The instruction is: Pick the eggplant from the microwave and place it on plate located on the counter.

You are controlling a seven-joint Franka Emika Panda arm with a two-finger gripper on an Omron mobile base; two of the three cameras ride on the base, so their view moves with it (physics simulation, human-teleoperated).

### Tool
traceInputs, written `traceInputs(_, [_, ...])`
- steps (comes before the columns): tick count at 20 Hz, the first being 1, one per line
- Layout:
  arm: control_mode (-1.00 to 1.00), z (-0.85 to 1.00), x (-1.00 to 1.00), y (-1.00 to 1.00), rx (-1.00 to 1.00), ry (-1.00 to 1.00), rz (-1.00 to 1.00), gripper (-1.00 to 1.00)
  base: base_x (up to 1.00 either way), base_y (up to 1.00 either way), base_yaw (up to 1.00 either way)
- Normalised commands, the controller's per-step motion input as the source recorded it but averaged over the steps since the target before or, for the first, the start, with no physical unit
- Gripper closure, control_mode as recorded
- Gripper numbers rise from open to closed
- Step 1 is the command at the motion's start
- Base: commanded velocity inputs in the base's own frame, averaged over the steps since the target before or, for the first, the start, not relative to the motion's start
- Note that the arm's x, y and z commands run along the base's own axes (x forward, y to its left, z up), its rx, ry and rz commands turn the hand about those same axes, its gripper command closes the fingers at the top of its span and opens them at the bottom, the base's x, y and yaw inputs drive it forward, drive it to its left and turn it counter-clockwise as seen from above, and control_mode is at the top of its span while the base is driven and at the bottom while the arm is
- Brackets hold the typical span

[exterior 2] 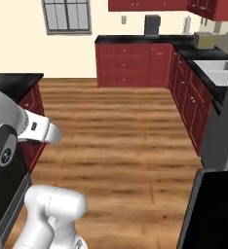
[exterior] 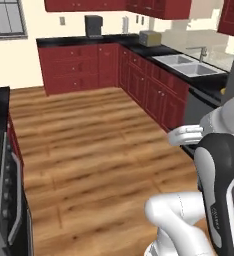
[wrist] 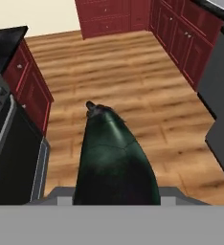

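The eggplant (wrist: 115, 158), dark and glossy with a green sheen, looms large in the hand view with its stem end pointing away over the wooden floor. My gripper (wrist: 116, 197) is shut on it, and the fingertips are mostly hidden behind it. The black speckled counter (exterior: 209, 82) with its pale sink (exterior: 189, 65) runs along the right on dark red cabinets. A small yellow patch (exterior: 222, 91) at the counter's near end may be the plate's rim; the rest is hidden behind my arm. A black panel (exterior 2: 213, 209) at the lower right may belong to the microwave.
A black stove (exterior: 1, 200) stands at the left beside a black-topped red cabinet (wrist: 25, 76). A grey dishwasher front (exterior: 199, 107) sits under the counter. A toaster (exterior: 150, 38) and a coffee machine (exterior: 93, 25) stand on the far counter. Wooden floor (exterior: 99, 140) lies between.
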Motion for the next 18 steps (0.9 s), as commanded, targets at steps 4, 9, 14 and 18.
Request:
traceInputs(4, [1.0, 0.0, 0.0, 0.0, 0.0, 0.0, 0.0, 1.0, 1.0, 0.13, 0.0])
traceInputs(9, [1.0, 0.0, 0.0, 0.0, 0.0, 0.0, 0.0, 1.0, 1.0, 0.07, 0.0])
traceInputs(14, [1.0, 0.0, 0.0, 0.0, 0.0, 0.0, 0.0, 1.0, 1.0, 0.0, 0.0])
traceInputs(18, [1.0, 0.0, 0.0, 0.0, 0.0, 0.0, 0.0, 1.0, 1.0, -0.01, -0.1])
